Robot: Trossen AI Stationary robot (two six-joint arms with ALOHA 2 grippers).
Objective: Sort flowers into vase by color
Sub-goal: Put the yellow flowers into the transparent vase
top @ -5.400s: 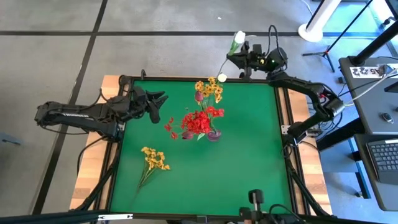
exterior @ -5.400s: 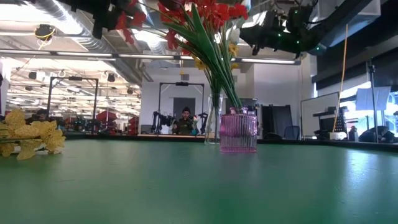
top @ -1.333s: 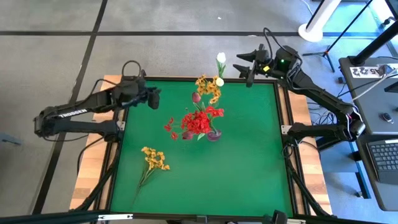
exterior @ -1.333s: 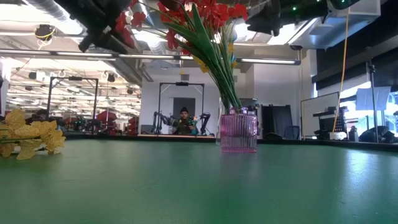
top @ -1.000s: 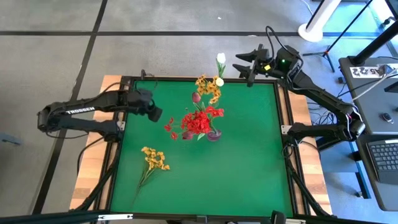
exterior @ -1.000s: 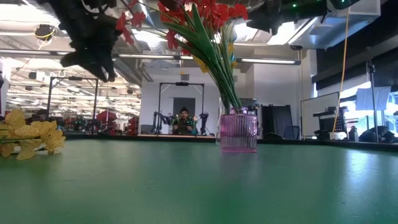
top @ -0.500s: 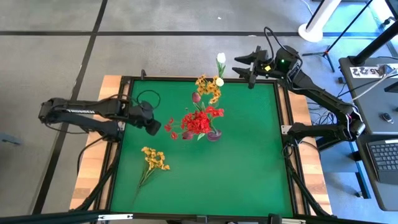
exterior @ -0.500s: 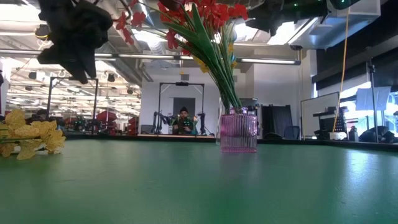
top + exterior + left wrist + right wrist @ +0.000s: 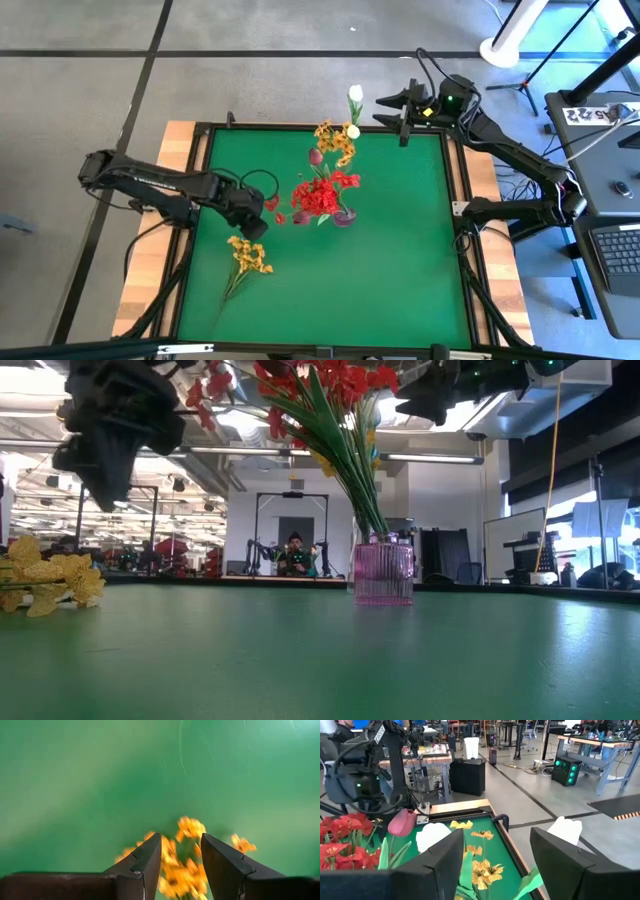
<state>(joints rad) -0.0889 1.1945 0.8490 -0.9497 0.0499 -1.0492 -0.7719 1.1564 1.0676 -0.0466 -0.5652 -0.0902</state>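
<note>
A yellow-orange flower (image 9: 248, 256) lies flat on the green mat (image 9: 400, 270) at the near left, its stem pointing toward the near edge. My left gripper (image 9: 250, 222) hangs open just above its blossoms (image 9: 182, 870), pointing down, its fingers either side of them and clear of them; the low view shows it above the mat (image 9: 100, 490). A purple ribbed vase (image 9: 383, 573) at mid-table holds red blossoms (image 9: 318, 197) and dark red buds; a clear vase behind it holds yellow-orange blossoms (image 9: 338, 143) and white tulip buds (image 9: 355, 93). My right gripper (image 9: 395, 105) waits open, high over the far edge, facing those flowers (image 9: 480, 865).
The mat's right half and near side hold nothing but bare green. A black frame (image 9: 455, 200) runs round the table. A side desk with a laptop (image 9: 620, 250) stands off the right edge. A person (image 9: 295, 553) sits far back in the room.
My left gripper has swung from the table's far left toward the near edge and come lower, tipping to point down over the lying yellow-orange flower. The flower and the purple vase have stayed where they were.
</note>
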